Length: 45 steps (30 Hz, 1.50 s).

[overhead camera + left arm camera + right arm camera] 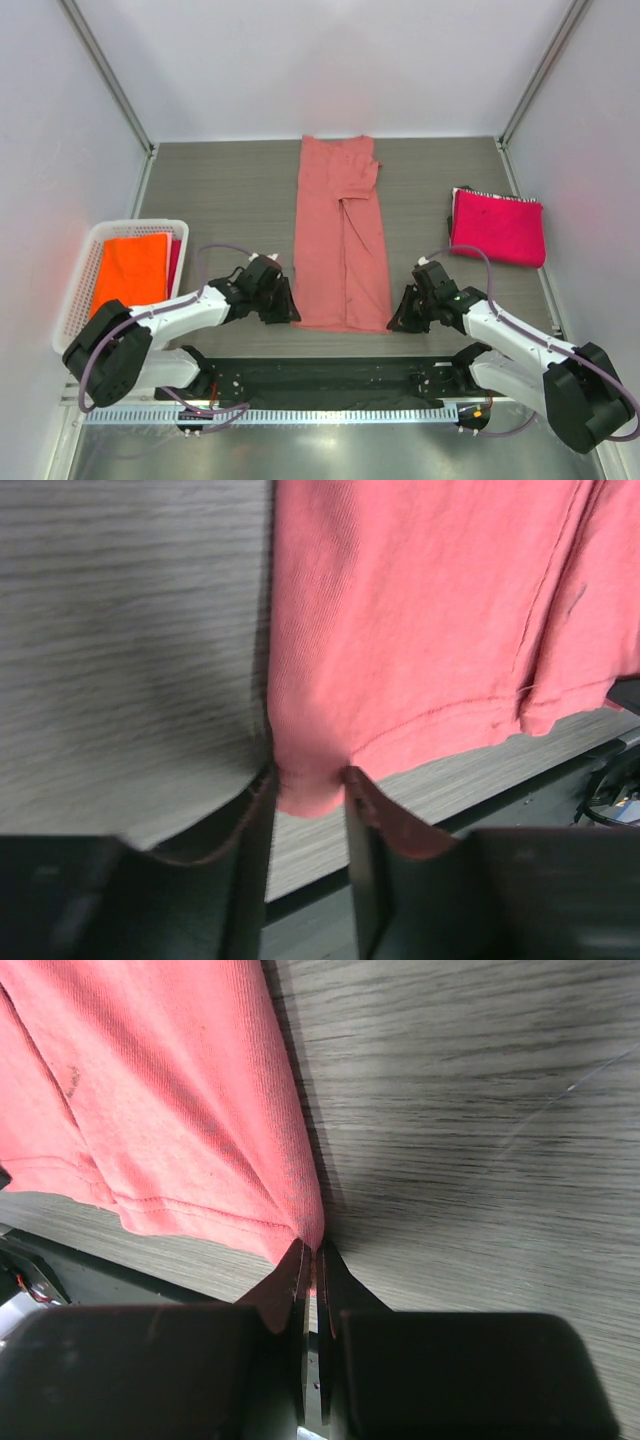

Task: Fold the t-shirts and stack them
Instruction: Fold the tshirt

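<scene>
At the near edge of the counter (220, 190), the pink shirt (340, 240) lies as a long strip, its hem toward the arms. The right tool (312, 1250) is clenched on the hem's right corner, but with a thin bite only, so I judge the cloth may slip out when lifted. The left tool (308, 780) is released, its fingers on either side of the left corner (not yet pinching). If only one corner rises, the fold goes crooked. How many layers each tool catches is hidden. The magenta shirt (497, 228) lies folded at the right.
</scene>
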Each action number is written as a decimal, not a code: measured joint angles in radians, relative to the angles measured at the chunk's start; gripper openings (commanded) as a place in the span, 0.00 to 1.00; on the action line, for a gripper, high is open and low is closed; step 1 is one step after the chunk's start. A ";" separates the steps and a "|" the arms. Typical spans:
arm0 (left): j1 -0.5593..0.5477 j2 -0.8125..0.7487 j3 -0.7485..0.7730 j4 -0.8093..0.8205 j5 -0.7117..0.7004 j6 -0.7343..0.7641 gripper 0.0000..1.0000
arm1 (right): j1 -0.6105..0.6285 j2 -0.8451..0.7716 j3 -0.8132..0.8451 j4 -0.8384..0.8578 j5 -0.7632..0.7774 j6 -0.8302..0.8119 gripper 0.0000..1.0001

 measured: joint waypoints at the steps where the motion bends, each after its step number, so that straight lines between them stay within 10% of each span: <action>1: 0.001 0.011 0.000 0.017 0.011 -0.002 0.29 | 0.000 -0.001 0.000 0.000 0.000 0.000 0.05; 4: 0.002 0.040 -0.006 0.064 0.042 -0.006 0.00 | 0.000 -0.013 -0.001 -0.001 -0.004 0.000 0.02; 21: 0.098 -0.189 0.032 -0.020 0.177 -0.019 0.00 | 0.001 -0.125 0.255 -0.153 0.029 -0.029 0.01; 31: 0.336 0.069 0.303 -0.005 0.321 0.009 0.00 | -0.050 0.210 0.587 -0.143 0.124 -0.151 0.01; 45: 0.393 0.465 0.703 0.014 0.259 0.026 0.00 | -0.278 0.663 0.916 -0.032 0.003 -0.248 0.01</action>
